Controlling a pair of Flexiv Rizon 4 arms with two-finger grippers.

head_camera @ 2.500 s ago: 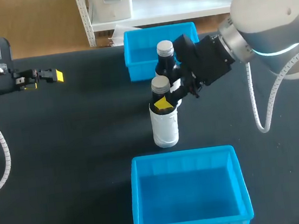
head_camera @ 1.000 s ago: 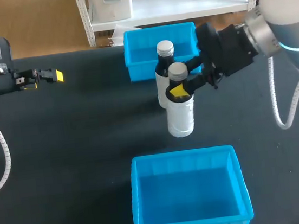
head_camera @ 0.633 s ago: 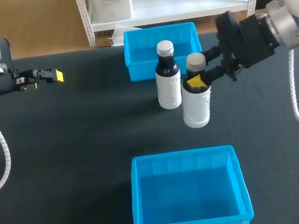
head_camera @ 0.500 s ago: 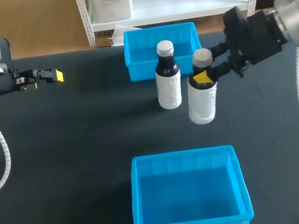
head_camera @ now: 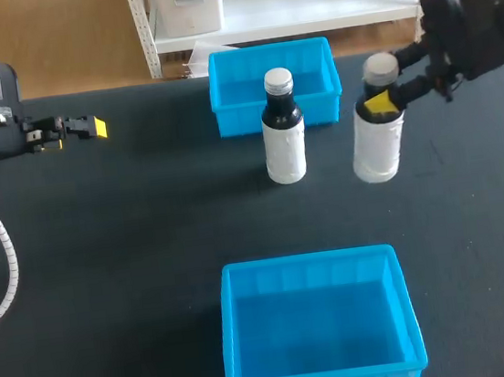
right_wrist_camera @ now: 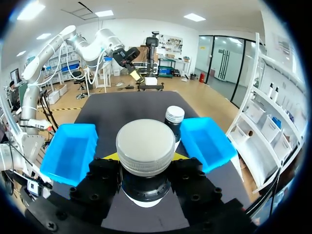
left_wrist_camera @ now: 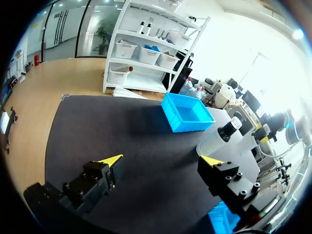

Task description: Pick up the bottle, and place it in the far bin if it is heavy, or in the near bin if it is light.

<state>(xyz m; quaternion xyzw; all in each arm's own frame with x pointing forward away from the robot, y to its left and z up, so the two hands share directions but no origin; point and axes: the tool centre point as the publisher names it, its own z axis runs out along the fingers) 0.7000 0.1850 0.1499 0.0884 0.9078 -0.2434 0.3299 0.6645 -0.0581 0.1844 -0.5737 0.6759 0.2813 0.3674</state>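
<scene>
Head view: my right gripper [head_camera: 379, 101], fingers clamped on the bottle [head_camera: 377, 147], has carried it rightward, toward neither far bin [head_camera: 219, 91] nor near bin [head_camera: 307, 258]. Left gripper [left_wrist_camera: 161, 161] fingers spread, empty; sorting undecided, I judge.

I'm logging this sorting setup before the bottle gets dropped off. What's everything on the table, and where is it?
standing bottle: one, dark with white label and grey cap, just in front of the far bin
held bottle: one, white label and grey cap, right of the standing bottle
far bin: one, blue, back of the table
near bin: one, blue, front of the table
table: one, black
left gripper: one, yellow tips, open, table's back left
right gripper: one, yellow tips, shut on the held bottle's neck
</scene>
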